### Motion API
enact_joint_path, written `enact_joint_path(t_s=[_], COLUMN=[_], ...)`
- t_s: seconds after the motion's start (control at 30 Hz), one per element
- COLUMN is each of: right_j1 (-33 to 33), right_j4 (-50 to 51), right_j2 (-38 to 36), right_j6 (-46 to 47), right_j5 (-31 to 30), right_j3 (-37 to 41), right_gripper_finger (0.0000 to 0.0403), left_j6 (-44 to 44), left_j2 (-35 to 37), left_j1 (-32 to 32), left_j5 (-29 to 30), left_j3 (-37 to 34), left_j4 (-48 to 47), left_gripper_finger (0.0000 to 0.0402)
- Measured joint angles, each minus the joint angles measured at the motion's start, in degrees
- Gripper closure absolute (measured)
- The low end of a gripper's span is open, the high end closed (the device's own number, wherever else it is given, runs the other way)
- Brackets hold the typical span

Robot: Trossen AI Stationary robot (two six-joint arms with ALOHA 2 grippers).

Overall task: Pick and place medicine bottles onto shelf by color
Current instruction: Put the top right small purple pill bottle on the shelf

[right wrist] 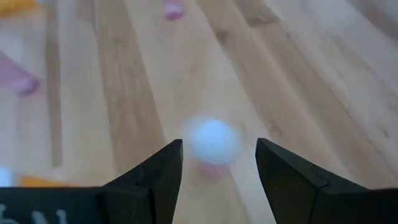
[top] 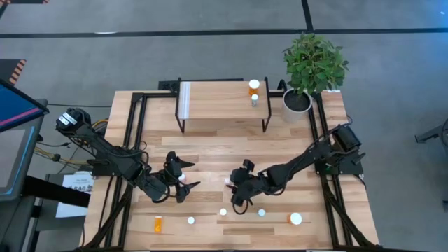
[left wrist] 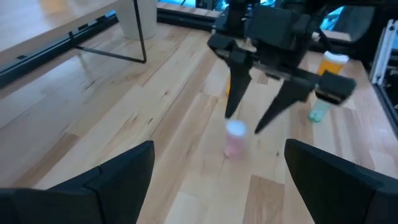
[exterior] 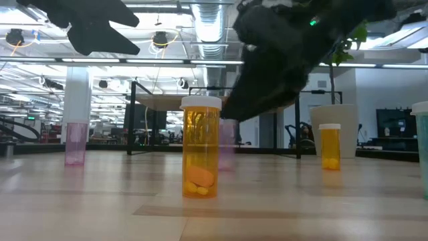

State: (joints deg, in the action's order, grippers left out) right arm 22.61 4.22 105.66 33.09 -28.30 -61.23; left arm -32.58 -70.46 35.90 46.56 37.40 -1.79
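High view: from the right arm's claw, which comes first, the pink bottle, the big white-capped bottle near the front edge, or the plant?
From the right gripper:
1. Pink bottle, right at its fingertips.
2. Big white-capped bottle, front right of the table.
3. Plant, far right corner.

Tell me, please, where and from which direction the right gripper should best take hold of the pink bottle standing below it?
Probably from straight above. The pink bottle stands upright with its white cap facing the right gripper, whose open fingers already flank it. Lower the fingers past the cap and close on the round body on opposite sides, since the cap is wider and the straight wall offers steadier contact.
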Motion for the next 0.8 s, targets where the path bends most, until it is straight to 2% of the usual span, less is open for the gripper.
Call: enact_joint_path(t_s=[0.27, 0.8], right_j1=[-0.7, -1.7], right_j4=[0.9, -4.5], right_j2=[-0.3, -0.3], right_j6=[0.3, -3.4], right_j5=[-0.3, 1.4], right_j3=[0.4, 0.3], right_gripper_finger=[0.0179, 0.0173], left_j6=[0.4, 0.5], left_j2=[0.0, 0.0], left_j1=[0.0, 0.0], left_j5=[-0.1, -0.1], left_j3=[0.0, 0.0], left_j4=[0.1, 1.3], left_gripper_finger=[0.0056, 0.0056])
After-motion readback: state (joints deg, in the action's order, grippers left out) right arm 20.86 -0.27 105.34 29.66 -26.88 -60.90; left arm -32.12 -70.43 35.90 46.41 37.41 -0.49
